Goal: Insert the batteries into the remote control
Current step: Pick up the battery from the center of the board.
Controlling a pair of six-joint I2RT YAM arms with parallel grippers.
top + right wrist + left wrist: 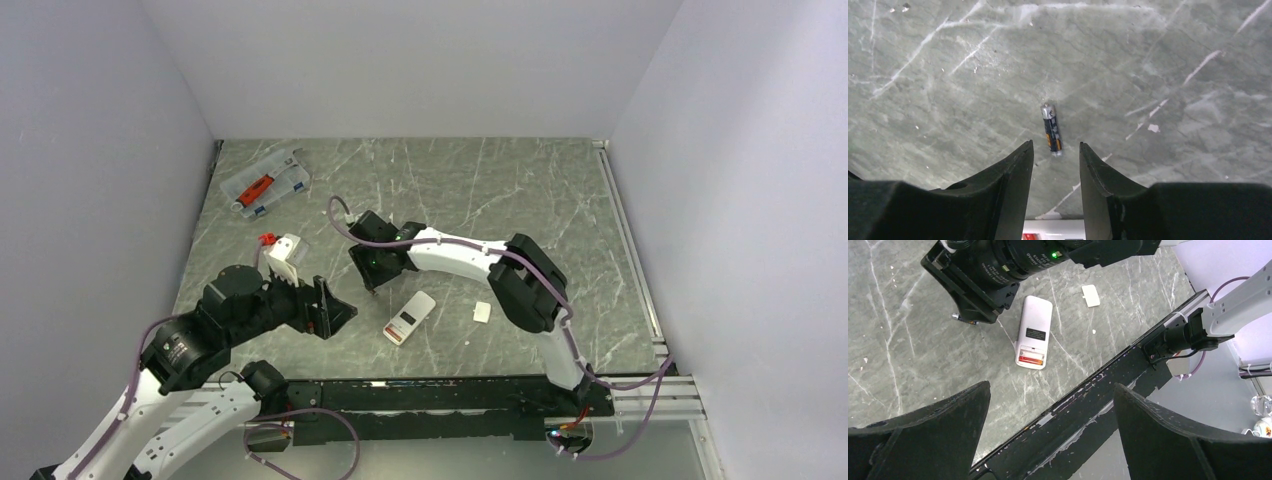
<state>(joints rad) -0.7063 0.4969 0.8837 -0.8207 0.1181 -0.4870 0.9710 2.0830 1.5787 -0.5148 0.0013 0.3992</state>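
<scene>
The white remote control (1034, 325) lies back up on the table, also in the top view (411, 316). Its open compartment at the near end shows reddish-orange battery (1030, 358); how many are in it I cannot tell. One loose battery (1051, 129) lies on the table just beyond my right fingertips, and its end shows beside that gripper in the left wrist view (962, 318). My right gripper (1055, 145) is open and empty, low over the table left of the remote (372, 268). My left gripper (1052, 387) is open and empty, raised near the table's front edge (338, 312).
A small loose white square piece (482, 312) lies right of the remote, also in the left wrist view (1091, 295). A clear organiser case (265, 183) with a red tool sits at the back left. A white and red thing left of the right gripper is the left gripper's own camera mount and cable plug. The black front rail (1108, 390) runs below.
</scene>
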